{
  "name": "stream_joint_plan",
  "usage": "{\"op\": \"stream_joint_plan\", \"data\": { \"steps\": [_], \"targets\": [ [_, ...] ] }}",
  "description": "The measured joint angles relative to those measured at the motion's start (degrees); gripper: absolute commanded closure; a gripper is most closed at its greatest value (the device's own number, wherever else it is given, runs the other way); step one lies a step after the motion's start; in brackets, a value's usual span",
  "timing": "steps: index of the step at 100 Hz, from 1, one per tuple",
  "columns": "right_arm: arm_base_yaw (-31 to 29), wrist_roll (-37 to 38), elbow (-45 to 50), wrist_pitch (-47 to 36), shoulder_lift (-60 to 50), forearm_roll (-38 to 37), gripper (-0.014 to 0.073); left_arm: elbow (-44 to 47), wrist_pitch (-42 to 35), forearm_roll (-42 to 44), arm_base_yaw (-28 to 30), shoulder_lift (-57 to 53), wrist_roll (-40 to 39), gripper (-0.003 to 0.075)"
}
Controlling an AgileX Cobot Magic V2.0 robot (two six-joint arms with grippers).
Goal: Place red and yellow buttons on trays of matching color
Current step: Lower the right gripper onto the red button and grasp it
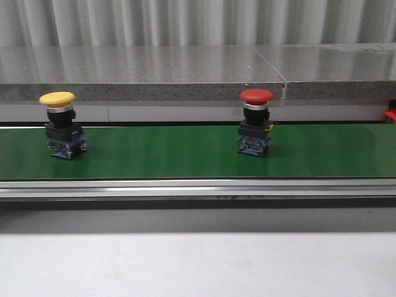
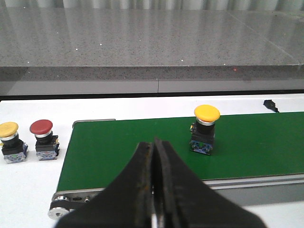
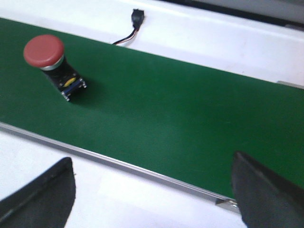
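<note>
Front view: two buttons stand upright on the green belt, caps up and long axes vertical. The yellow button is at the belt's left, the red button right of middle, well apart from each other. Neither claw shows here. A small red thing peeks in at the right edge, too cut off to tell what it is.

Left wrist view: the left claw has its fingers pressed together, gripping nothing. The yellow button stands upright on the belt, ahead of the claw and a little to its right, apart from the fingertips. Off the belt's end, on the white table well to the claw's left, stand two more buttons side by side, a second yellow one and a second red one, both caps up. A black plug lies beyond the belt.

Right wrist view: the right claw is spread wide, its fingers at the frame's corners, nothing between them. The red button stands on the belt, well ahead and left of the claw; it looks tilted here, cap toward the camera. A black plug with wires lies on the white surface past the belt.
</note>
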Motion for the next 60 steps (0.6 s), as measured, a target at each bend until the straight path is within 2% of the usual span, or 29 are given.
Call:
{"op": "stream_joint_plan", "data": {
  "steps": [31, 60],
  "targets": [
    [7.5, -0.6, -5.3, -1.7, 16.3, 0.1, -0.0059, 0.0, 0.0, 0.0, 0.0, 0.0, 0.0, 0.0741],
    [10.9, -0.9, -13.4, -2.7, 27.4, 0.1, -0.0059, 0.0, 0.0, 0.0, 0.0, 0.0, 0.0, 0.0741]
  ]
}}
